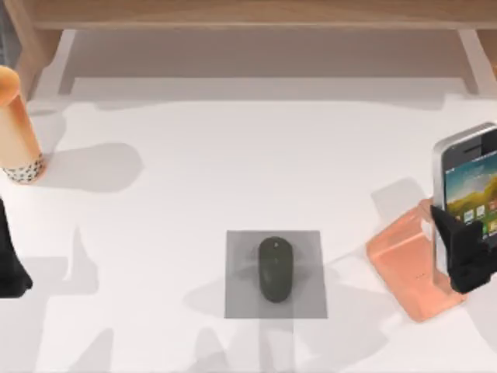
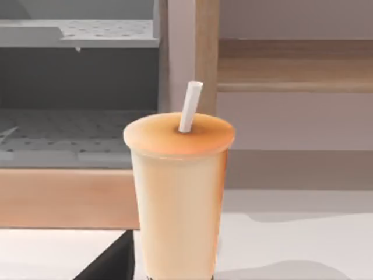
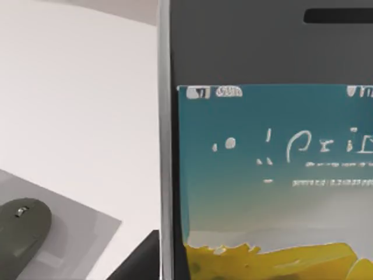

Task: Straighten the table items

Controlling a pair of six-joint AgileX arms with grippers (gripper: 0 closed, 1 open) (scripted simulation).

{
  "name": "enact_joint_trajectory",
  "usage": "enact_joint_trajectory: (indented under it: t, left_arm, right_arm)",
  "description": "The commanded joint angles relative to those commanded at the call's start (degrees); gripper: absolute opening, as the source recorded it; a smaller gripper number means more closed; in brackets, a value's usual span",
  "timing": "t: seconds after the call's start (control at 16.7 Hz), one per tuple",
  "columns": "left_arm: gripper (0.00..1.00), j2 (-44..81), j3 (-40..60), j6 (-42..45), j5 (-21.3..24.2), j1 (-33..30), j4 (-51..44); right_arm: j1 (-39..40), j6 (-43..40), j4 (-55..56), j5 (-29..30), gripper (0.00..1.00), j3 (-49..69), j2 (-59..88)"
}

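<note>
Right tool at the phone, left arm parked at the worktop's left edge.

The right tool (image 1: 466,252) pinches the smartphone (image 1: 468,183), upright over the salmon stand (image 1: 408,268) at the right and cut off by the frame edge. The mouse (image 1: 276,268) lies on the grey pad (image 1: 241,299) at centre. The tan cup (image 1: 17,128) stands far left, half cropped; the left tool (image 1: 9,264) is mostly out of frame, and I cannot tell its grip.
</note>
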Motion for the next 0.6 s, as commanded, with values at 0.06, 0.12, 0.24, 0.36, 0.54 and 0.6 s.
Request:
enact_joint_trajectory:
  t: [0.06,0.12,0.24,0.36,0.54,0.6]
  left_arm:
    - [1.00,0.00,0.00,0.00,0.00,0.00,0.00]
    - [1.00,0.00,0.00,0.00,0.00,0.00,0.00]
    - [1.00,0.00,0.00,0.00,0.00,0.00,0.00]
    - [1.00,0.00,0.00,0.00,0.00,0.00,0.00]
    - [1.00,0.00,0.00,0.00,0.00,0.00,0.00]
    - [1.00,0.00,0.00,0.00,0.00,0.00,0.00]
  right_arm:
    - [0.00,0.00,0.00,0.00,0.15,0.00,0.00]
    - [0.00,0.00,0.00,0.00,0.23,0.00,0.00]
    - [0.00,0.00,0.00,0.00,0.38,0.00,0.00]
    - [0.00,0.00,0.00,0.00,0.53,0.00,0.00]
    - [0.00,0.00,0.00,0.00,0.75,0.00,0.00]
    - [0.00,0.00,0.00,0.00,0.83,0.00,0.00]
